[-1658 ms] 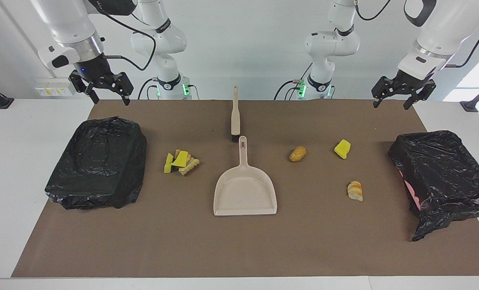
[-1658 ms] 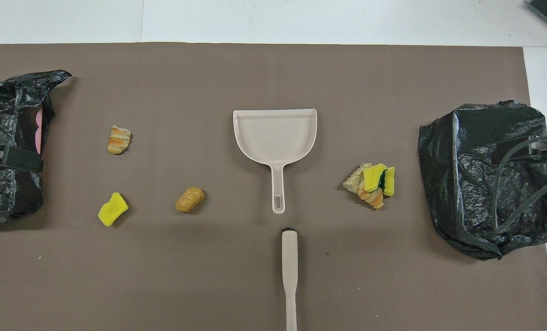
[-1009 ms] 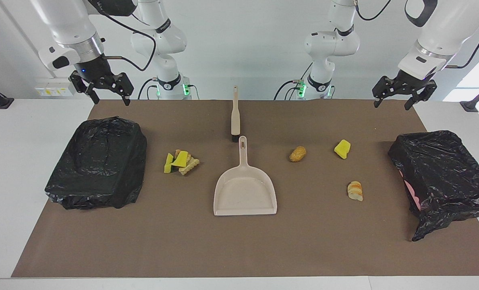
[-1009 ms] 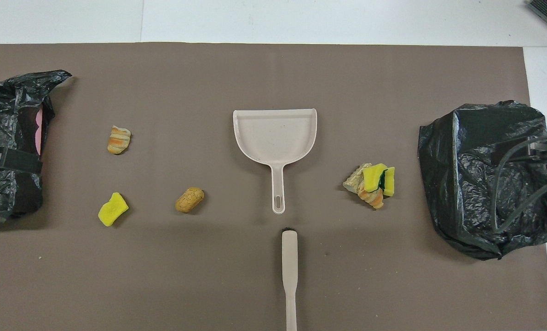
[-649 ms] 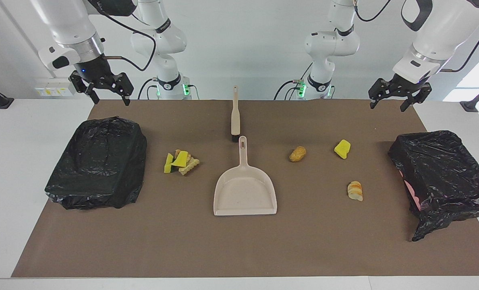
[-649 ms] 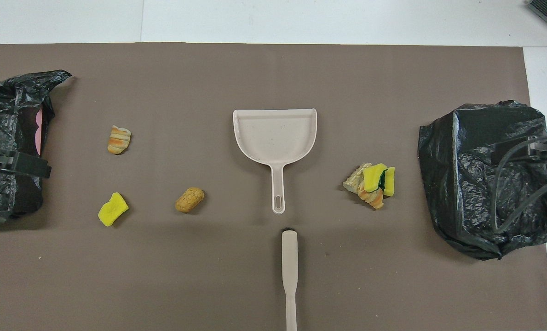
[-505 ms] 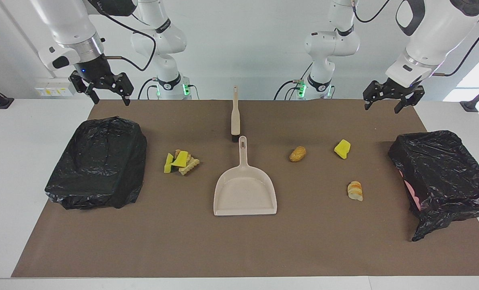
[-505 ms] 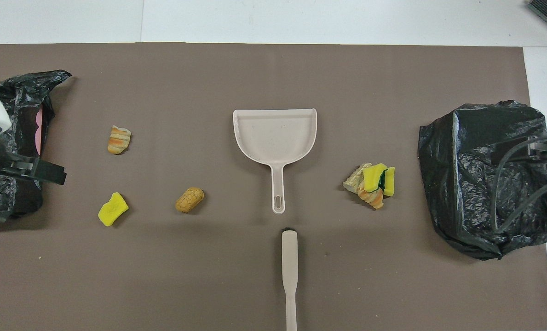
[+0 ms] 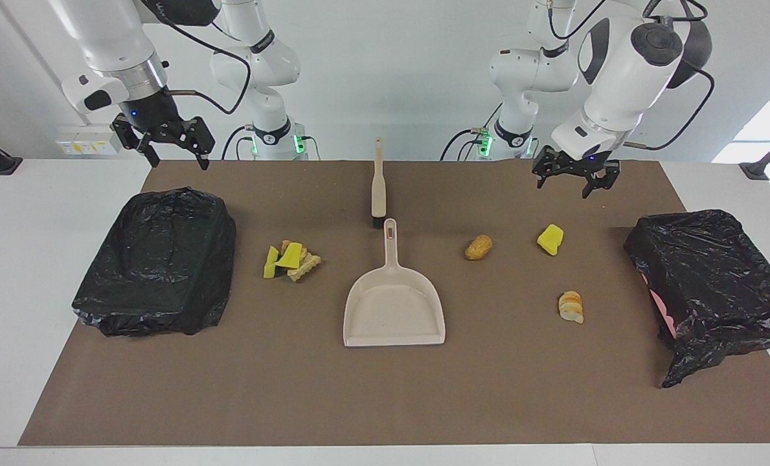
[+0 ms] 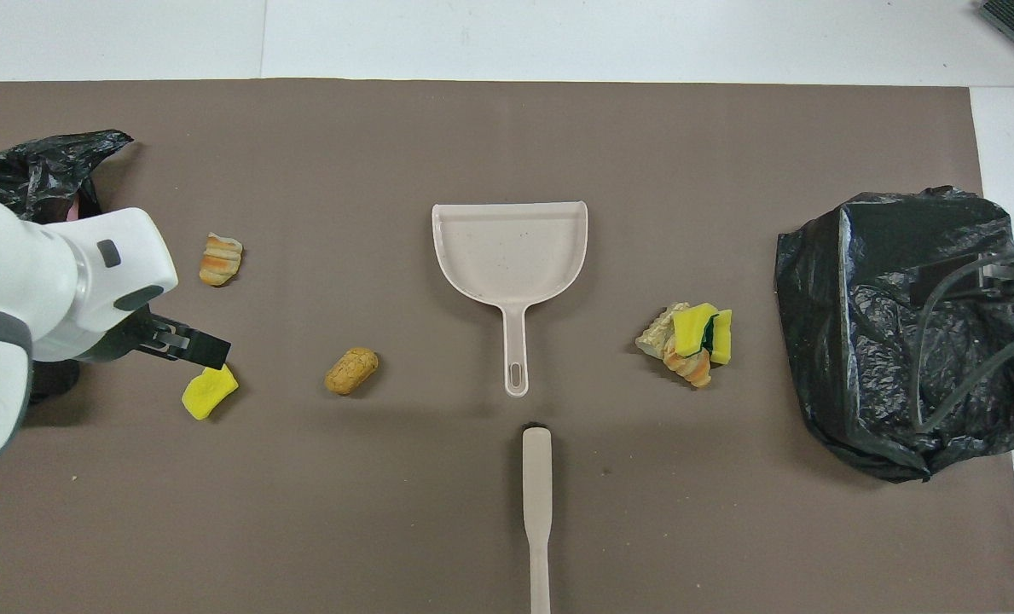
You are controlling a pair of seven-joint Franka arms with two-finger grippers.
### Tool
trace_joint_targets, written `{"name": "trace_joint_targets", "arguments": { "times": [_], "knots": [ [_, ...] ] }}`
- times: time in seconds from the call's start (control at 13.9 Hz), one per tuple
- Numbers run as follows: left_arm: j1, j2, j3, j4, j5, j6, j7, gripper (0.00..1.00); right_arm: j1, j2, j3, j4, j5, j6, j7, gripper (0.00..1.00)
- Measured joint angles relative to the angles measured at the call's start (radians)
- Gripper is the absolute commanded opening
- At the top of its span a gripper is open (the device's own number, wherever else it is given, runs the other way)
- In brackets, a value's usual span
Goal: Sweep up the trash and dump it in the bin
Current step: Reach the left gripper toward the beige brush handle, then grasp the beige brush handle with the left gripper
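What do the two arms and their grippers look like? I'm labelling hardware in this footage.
Both arms are glossy white with rounded joints, dark grey bands and black cables looped along them. Green lights glow on both bases. Each wrist has a white cuff with a dark oval patch. The left gripper and right gripper are black linkage frames with black jaws; a small blue light shows above the right gripper.

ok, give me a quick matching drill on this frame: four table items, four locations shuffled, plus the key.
Items
1. brush
2. dustpan
3. lone yellow sponge chunk
4. heap of mixed scraps

Locations
A. beside the black-bagged bin at the right arm's end
B. mid-table, handle pointing toward the robots
C. toward the left arm's end, nearer the robots than the striped bread-like lump
D. nearest the robots, in line with the dustpan handle

Pairs: 1-D, 2-B, 3-C, 4-A
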Motion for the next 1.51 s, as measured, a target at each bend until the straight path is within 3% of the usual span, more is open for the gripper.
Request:
{"name": "trace_joint_targets", "arguments": {
  "times": [0.29, 0.65, 0.94, 1.51],
  "knots": [
    [-0.088, -0.02, 0.0, -0.089, -0.024, 0.066, -0.063, 1.0, 0.0, 0.0, 0.0, 0.0, 0.0, 0.0, 0.0, 1.0],
    [-0.264, -0.056, -0.002, -0.218, -0.028, 0.182, -0.275, 1.0, 0.0, 0.0, 0.0, 0.0, 0.0, 0.0, 0.0, 1.0],
    [-0.385, -0.072, -0.002, -0.263, -0.029, 0.226, -0.422, 1.0, 0.0, 0.0, 0.0, 0.0, 0.0, 0.0, 0.0, 1.0],
    [-0.713, -0.069, -0.005, -0.402, -0.03, 0.451, -0.823, 1.0, 0.0, 0.0, 0.0, 0.0, 0.0, 0.0, 0.0, 1.0]
  ]
}}
